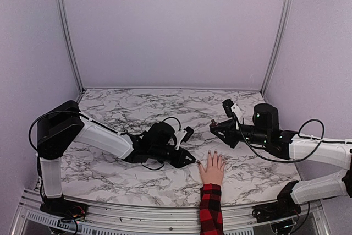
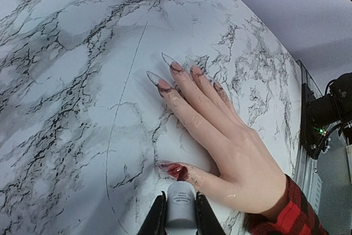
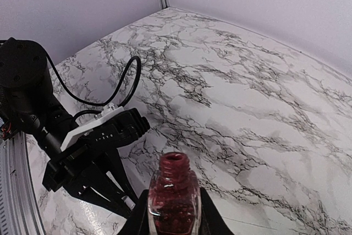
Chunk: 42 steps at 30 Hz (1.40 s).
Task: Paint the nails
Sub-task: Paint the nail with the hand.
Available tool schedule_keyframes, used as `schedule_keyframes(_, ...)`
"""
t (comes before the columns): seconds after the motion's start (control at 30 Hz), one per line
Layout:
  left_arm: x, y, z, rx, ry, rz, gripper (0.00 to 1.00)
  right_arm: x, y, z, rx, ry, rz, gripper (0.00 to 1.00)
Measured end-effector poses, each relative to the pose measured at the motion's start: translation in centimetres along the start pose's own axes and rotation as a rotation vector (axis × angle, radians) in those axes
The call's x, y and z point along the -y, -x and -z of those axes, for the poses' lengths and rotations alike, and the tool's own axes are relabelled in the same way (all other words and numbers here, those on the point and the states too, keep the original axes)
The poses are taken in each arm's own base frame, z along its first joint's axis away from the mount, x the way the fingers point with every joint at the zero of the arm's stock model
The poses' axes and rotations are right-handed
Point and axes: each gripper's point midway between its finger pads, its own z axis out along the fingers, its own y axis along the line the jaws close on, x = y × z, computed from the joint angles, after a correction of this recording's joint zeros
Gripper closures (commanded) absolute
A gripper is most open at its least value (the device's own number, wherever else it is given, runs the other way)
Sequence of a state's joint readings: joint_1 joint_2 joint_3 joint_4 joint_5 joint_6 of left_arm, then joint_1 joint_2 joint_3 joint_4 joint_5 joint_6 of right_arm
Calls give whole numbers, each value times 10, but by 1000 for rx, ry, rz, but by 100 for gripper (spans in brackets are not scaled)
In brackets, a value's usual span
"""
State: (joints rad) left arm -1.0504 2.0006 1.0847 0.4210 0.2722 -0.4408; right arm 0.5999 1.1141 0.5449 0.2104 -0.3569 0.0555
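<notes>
The nails point(image 2: 159, 82) are long, pointed and mostly clear. Dark red polish sits at their bases, and the thumb nail point(image 2: 171, 169) is streaked a wetter, brighter red. They tip a pale hand point(image 2: 231, 152) that lies flat on the marble table point(image 1: 137, 103) at its near edge, a little right of the middle. The fingers point toward the far edge, and a red-and-black plaid sleeve point(image 1: 210, 213) crosses the near edge.

From above, the nails are only tiny dark specks. The left wrist view shows their shape and the uneven polish. It also shows the left gripper point(image 2: 180, 207) with its jaws narrow, clamped on a pale grey cap point(image 2: 181, 193) whose front end sits just beside the thumb nail. Whether a brush touches the nail cannot be told.

Only the top view gives the layout. The left gripper point(image 1: 192, 160) is low by the thumb side of the hand. The right gripper point(image 1: 215, 127) is farther from the near edge and apart from the fingertips.

The right wrist view shows what that gripper carries, which the top view shows only as a dark speck. It is an open bottle point(image 3: 175, 191) of glittery red polish, upright, with the right gripper point(image 3: 174, 218) closed on its sides. The left arm is at the left of this view, but the hand is out of frame.
</notes>
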Motion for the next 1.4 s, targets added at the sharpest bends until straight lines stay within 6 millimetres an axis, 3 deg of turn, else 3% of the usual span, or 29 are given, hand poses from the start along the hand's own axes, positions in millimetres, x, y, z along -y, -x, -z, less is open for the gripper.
schedule_keyframes(1.4,-27,11,-1,30,96,43,100,0,0,0,0,0,0,100)
